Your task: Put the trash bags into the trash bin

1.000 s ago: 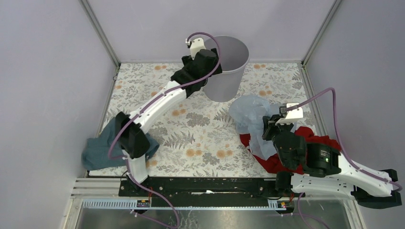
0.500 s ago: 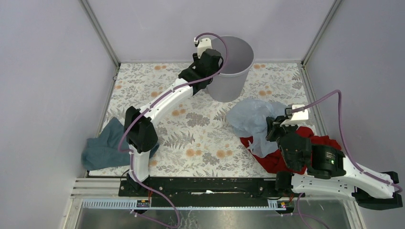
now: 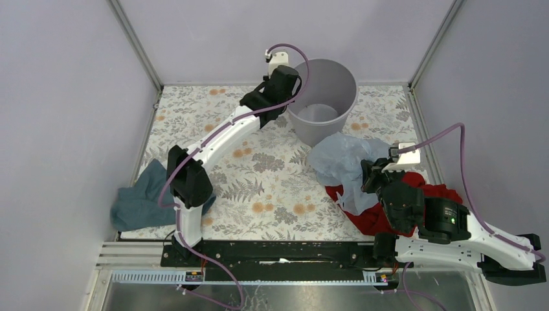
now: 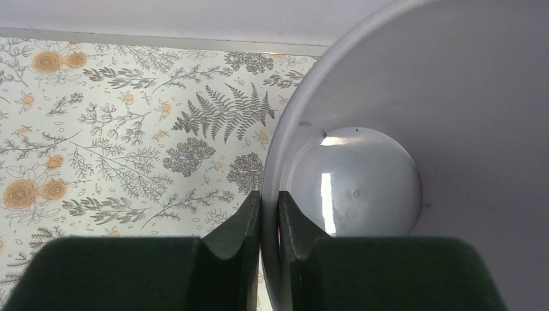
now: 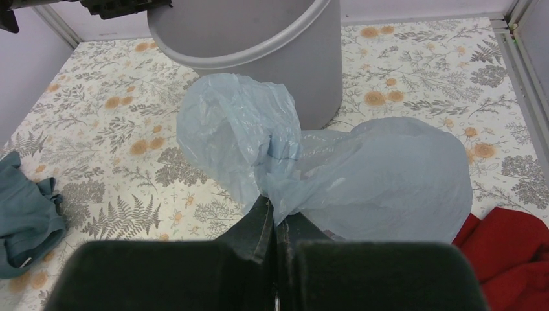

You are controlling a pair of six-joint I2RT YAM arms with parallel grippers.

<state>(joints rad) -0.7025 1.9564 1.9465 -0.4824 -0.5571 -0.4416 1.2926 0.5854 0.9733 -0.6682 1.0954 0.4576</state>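
The scene is lit evenly and brightly from above, and shadows are kept soft. A white glare patch is seen on the bin (image 4: 414,129) floor. The near fingers (image 4: 241,228) are rendered soft in the 2 wrist views; the bag (image 5: 362,175) is shown sharp.

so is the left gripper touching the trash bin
Touching. The left wrist view shows the left gripper pinching the trash bin at its rim, one finger on each side of the wall.
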